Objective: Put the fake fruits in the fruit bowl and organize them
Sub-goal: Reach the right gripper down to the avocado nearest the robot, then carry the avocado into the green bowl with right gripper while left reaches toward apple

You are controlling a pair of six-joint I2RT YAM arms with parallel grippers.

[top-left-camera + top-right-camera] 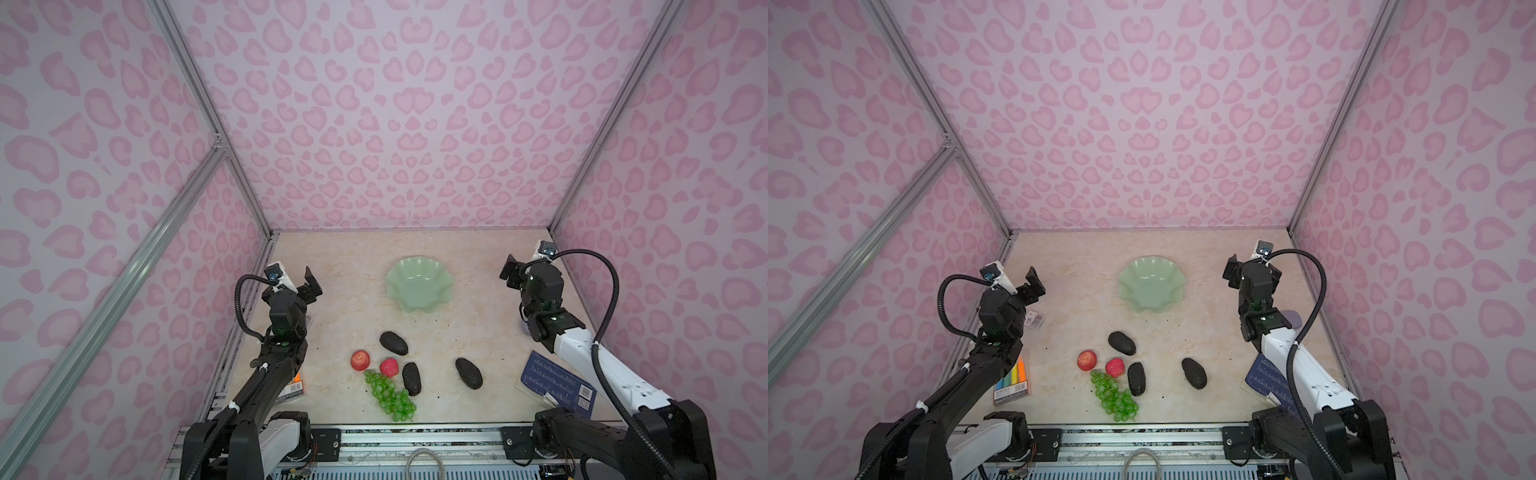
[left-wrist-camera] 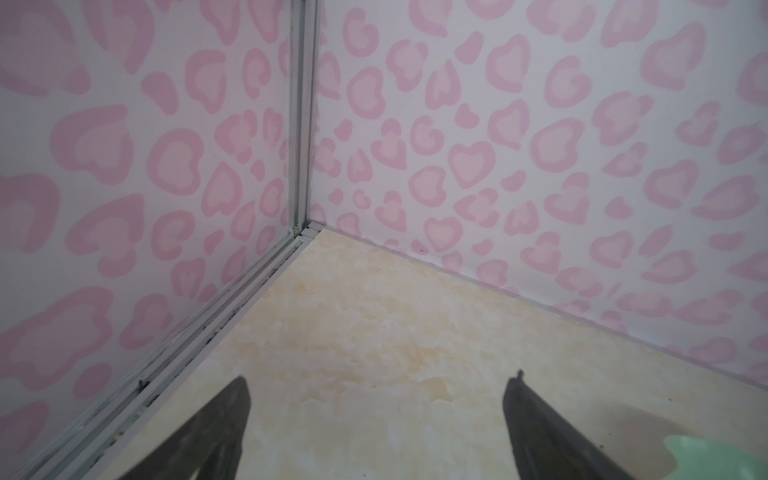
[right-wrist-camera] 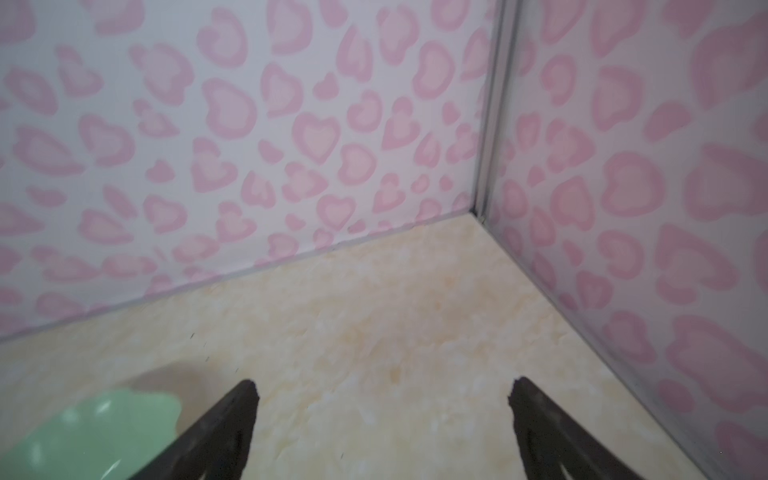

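Bowl: the pale mint-green glossy scalloped fruit bowl [image 1: 417, 286] is sitting empty toward the back of the cream marbled worktop [image 1: 332, 257].
Fruits: three black bumpy avocado-shaped pieces [image 1: 393, 343], two small red-pink round fruits [image 1: 360, 360] and a bunch of translucent green grapes [image 1: 390, 395] are lying near the front edge, well apart from the bowl.
Left jaws: standing wide open and gripping nothing, to the left of the bowl.
Right jaws: likewise spread and empty, to the right of the bowl.
Step, as judged: nothing is placed yet, so a first pick is pending.
Recommendation: the rightmost avocado-shaped piece [image 1: 468, 373] is lying clear of the cluster. The right arm should be closing across its narrow width and leaving the grapes for last.
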